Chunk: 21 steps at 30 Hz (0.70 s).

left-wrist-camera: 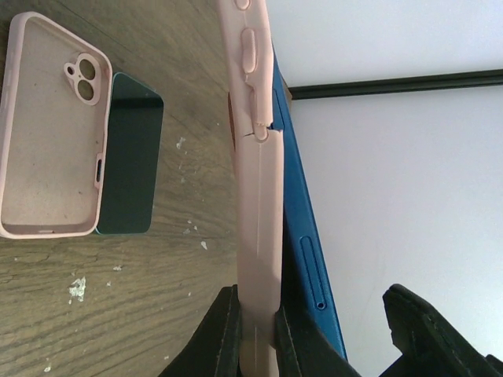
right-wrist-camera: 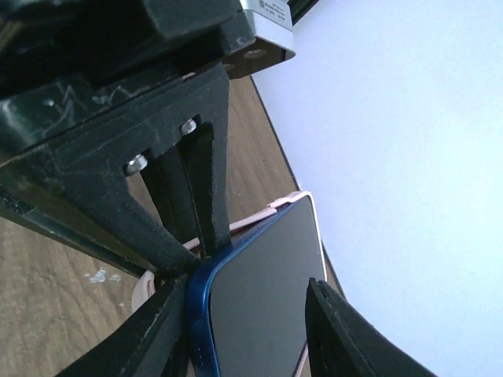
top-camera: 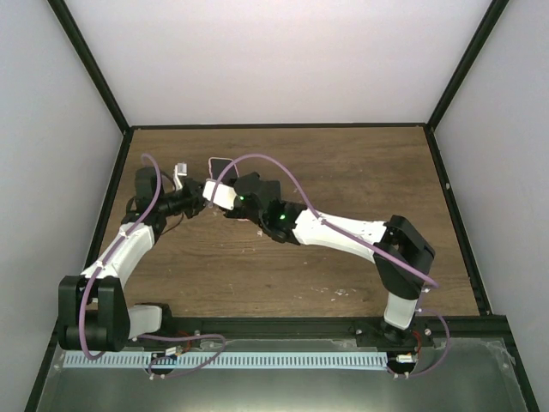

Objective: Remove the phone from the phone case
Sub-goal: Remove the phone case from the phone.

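Bright, even light throughout (walls nearly washed out), close wrist-view parts slightly soft.

phone [left-wrist-camera: 302,228] sitting against case [left-wrist-camera: 258,204], both up off the table [left-wrist-camera: 157,298] | spare case [left-wrist-camera: 49,126] lying beside another phone [left-wrist-camera: 132,157]

Pink phone case [left-wrist-camera: 258,236]: soft, matte, with raised side buttons; split along one edge near the buttons. Held edge-on and upright above the tabletop, its lower end pinched between the left gripper's [left-wrist-camera: 255,334] fingers.

Blue phone [left-wrist-camera: 302,236]: glossy blue frame, dark screen, side slot visible. Partly peeled out of the case, tilted away from it at the end near the grippers, far end still seated. One rounded corner lies between the right gripper's [right-wrist-camera: 244,330] fingers.
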{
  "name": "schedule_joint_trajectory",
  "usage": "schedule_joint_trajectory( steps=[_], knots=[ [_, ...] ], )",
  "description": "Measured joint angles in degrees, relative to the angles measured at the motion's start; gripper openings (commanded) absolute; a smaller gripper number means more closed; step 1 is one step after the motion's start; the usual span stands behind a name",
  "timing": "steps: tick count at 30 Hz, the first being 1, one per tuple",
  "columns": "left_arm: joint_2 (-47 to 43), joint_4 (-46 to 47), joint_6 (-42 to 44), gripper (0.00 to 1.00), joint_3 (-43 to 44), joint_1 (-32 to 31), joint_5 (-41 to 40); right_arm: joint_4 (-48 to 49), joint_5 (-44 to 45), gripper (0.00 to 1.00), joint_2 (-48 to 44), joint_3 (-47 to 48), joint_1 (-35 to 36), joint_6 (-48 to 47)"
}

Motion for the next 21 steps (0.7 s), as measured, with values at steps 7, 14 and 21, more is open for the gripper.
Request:
schedule_joint_trajectory(
  steps=[7,14,21],
  knots=[
    [0.0,1.9,-0.2,0.00,0.0,0.0,-0.6,6.0,2.7,0.31,0.7,-1.8,0.3,-7.1],
    [-0.2,2.9,-0.3,0.00,0.0,0.4,-1.5,2.2,3.0,0.01,2.6,1.5,0.4,-7.4],
    [-0.3,1.5,-1.2,0.00,0.0,0.5,-1.0,-4.3,3.5,0.01,3.1,5.3,0.4,-4.2]
  ],
)
